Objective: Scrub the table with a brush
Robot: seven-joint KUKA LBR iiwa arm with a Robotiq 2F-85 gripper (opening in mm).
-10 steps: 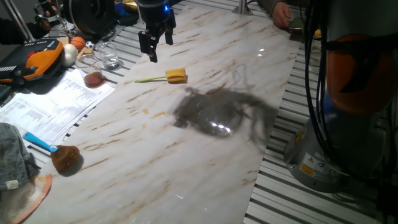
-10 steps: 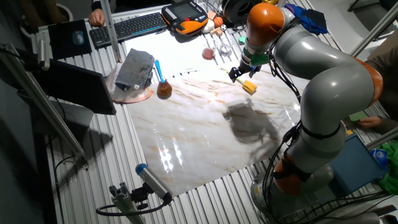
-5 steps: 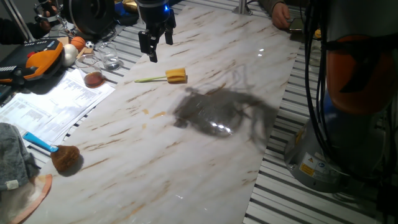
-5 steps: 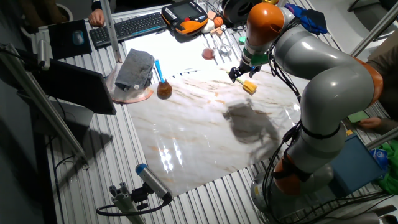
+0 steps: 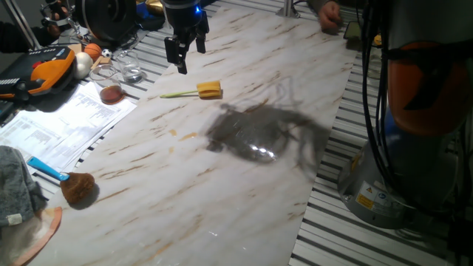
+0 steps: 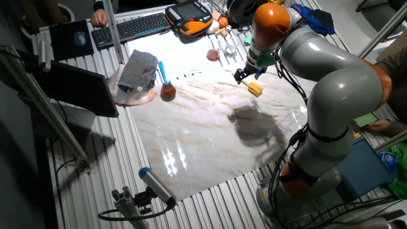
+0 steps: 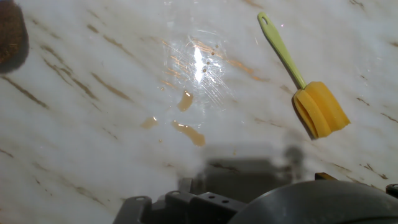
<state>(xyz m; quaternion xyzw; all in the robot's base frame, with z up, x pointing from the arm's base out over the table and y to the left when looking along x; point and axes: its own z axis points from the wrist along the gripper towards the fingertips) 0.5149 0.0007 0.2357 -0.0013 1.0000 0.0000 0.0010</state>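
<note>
Hand view: brush (image 7: 314,102) on bare table (image 7: 93,124); hand (image 5: 183,50) empty, fingers parted.

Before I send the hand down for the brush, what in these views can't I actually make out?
- Hand: fingertips are out of frame in the hand view, below the bottom edge.
- Brush: underside is turned away in the hand view; the brush is small in both fixed views.
- Brush handle: partly hidden by the hand in one fixed view.
- Tan marks on the table: wet or dry, cannot tell.

Yellow-headed brush (image 5: 201,91) flat on marble table (image 5: 222,177)
</note>
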